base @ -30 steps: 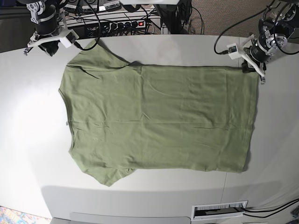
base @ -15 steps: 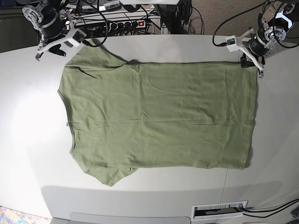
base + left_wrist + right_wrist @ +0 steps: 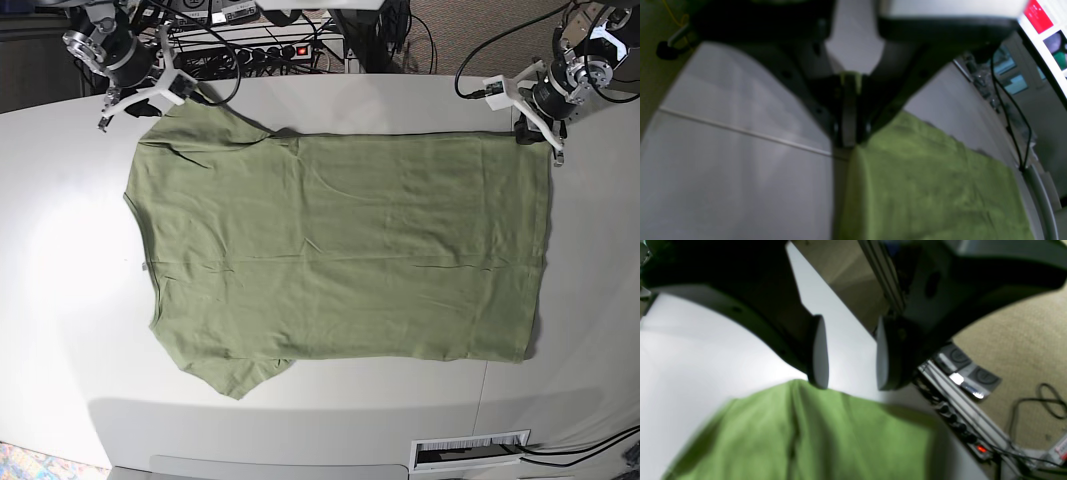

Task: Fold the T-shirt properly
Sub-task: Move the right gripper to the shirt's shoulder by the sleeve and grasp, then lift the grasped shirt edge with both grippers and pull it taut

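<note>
Jaws of the left gripper (image 3: 849, 133) clench a T-shirt (image 3: 927, 186) corner, cloth trailing toward five o'clock over the table (image 3: 733, 166). Right wrist view: right gripper (image 3: 848, 373) gapes, cloth at six o'clock. Base view: the shirt lies flat at centre, grippers at ten and two o'clock.

Pale grey table (image 3: 70, 300) with one green T-shirt (image 3: 340, 255) laid flat on it.
The table has rounded corners and a thin seam across its top from front to back, right of centre. The T-shirt lies spread out on its middle, collar end toward the left of the base view and hem toward the right, one sleeve pointing to the far edge and the other to the near edge. Bare tabletop shows on every side of the cloth.
</note>
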{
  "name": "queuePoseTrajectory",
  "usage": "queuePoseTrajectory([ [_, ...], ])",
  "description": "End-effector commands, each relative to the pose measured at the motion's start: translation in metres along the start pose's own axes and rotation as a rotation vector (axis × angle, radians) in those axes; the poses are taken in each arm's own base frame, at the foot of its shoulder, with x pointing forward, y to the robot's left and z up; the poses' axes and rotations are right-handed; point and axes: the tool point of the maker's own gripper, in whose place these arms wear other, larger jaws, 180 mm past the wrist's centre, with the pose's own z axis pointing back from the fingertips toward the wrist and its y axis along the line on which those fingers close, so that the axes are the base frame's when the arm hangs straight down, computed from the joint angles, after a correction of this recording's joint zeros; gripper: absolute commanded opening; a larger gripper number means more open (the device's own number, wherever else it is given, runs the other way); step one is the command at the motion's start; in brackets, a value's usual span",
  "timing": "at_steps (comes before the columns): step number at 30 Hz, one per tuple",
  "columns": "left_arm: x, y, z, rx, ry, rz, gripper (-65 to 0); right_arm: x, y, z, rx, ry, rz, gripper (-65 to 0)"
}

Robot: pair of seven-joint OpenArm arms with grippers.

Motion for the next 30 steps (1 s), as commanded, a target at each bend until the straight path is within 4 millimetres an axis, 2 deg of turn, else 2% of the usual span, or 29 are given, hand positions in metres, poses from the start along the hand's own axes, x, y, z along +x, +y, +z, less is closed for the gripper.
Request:
queuePoseTrajectory([
  [1,0.003,-0.026,0.003,-0.107,-0.019,0.007,-65.0,0.003,-0.004,-0.003,-0.008,-0.010,0.014,-40.2],
  [5,0.003,-0.026,0.003,-0.107,-0.019,0.007,-65.0,0.002,0.003,-0.016,0.008,0.027,0.062,-40.3],
  [11,0.003,-0.026,0.003,-0.107,-0.019,0.007,-65.0,0.003,0.002,-0.018,0.003,0.042,0.082,-40.6],
  [13,0.003,-0.026,0.003,-0.107,-0.020,0.007,-65.0,0.002,0.000,-0.018,-0.008,0.049,0.095,-46.1],
  [17,0.003,-0.026,0.003,-0.107,-0.019,0.007,-65.0,0.001,-0.005,-0.018,-0.023,0.062,0.098,-65.0],
  [23,0.003,-0.037,0.007,-0.131,-0.015,0.009,-65.0,0.007,-0.013,-0.008,-0.053,0.082,0.108,-65.0],
  [27,0.006,-0.056,0.017,-0.160,-0.007,-0.042,-65.0,0.013,-0.006,0.005,-0.046,0.078,0.121,-65.0],
  [30,0.012,-0.064,0.025,-0.144,-0.013,-0.041,-65.0,0.010,-0.004,0.013,-0.048,0.099,0.127,-65.0],
])
